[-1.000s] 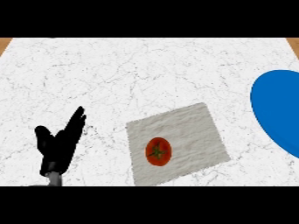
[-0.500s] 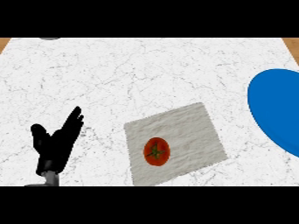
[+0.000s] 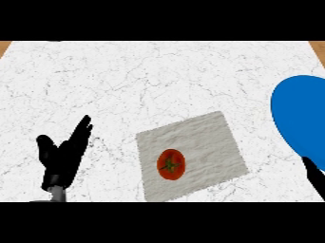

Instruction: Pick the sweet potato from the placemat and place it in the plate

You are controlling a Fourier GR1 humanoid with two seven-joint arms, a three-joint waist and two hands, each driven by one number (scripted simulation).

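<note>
Head view: one grey placemat (image 3: 207, 137) on one white counter (image 3: 123, 76), carrying toward its 8 o'clock one round red item (image 3: 170, 164), green-stemmed, tomato-like rather than a sweet potato; one blue plate (image 3: 302, 114) at the mat's 2 o'clock. Two hands: left hand (image 3: 62, 159) at 9 o'clock, resting, fingers (image 3: 80, 133) straight, empty; right hand (image 3: 321, 182) at 4 o'clock, state untellable. Judged light, smooth, bruisable, likely slippery: take across its round sides from above.

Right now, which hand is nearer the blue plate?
Right. The right hand shows just below the blue plate at its lower edge; the left hand rests open to the left of the placemat.
</note>
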